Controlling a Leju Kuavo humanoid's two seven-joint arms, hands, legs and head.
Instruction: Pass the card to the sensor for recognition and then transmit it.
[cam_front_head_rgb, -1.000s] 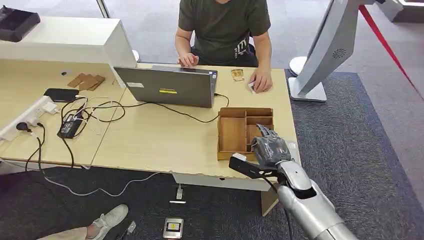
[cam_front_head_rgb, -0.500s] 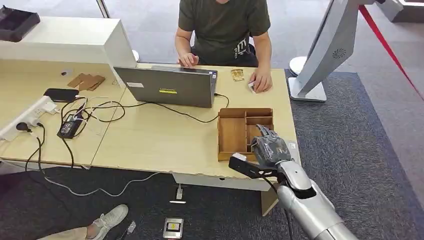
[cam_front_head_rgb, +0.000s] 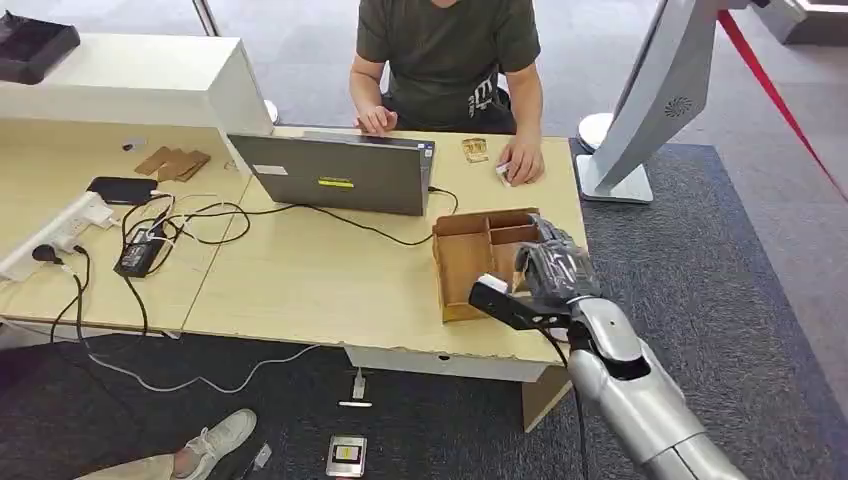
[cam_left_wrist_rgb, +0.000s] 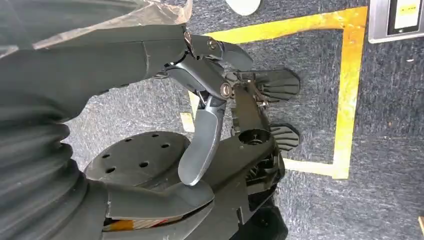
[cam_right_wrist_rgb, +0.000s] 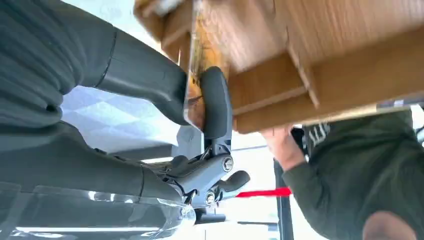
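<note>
**Right hand pinching a card at the wooden tray**

The right hand (cam_front_head_rgb: 553, 268) reaches over the near right corner of the light wooden desk (cam_front_head_rgb: 310, 280), its fingers lying on the right-hand compartments of the divided wooden tray (cam_front_head_rgb: 465, 262). The tray sits slightly turned, flat on the desk. In the right wrist view the thumb (cam_right_wrist_rgb: 216, 102) presses a thin card (cam_right_wrist_rgb: 194, 75) with a brownish printed face against the fingers; the card stands on edge just beside the tray's partition walls, and the hand holds it in that pinch. The left hand (cam_left_wrist_rgb: 210, 100) hangs over grey carpet marked with yellow tape (cam_left_wrist_rgb: 350, 85); its fingers are partly bent and nothing lies between them.

Across the desk a person (cam_front_head_rgb: 445, 50) in a dark green shirt sits behind an open laptop (cam_front_head_rgb: 335, 172), one hand resting on a small white object and a second card (cam_front_head_rgb: 475, 150) lying beside it. Cables (cam_front_head_rgb: 200, 215) and a white power strip (cam_front_head_rgb: 60, 230) occupy the desk's left end.
</note>
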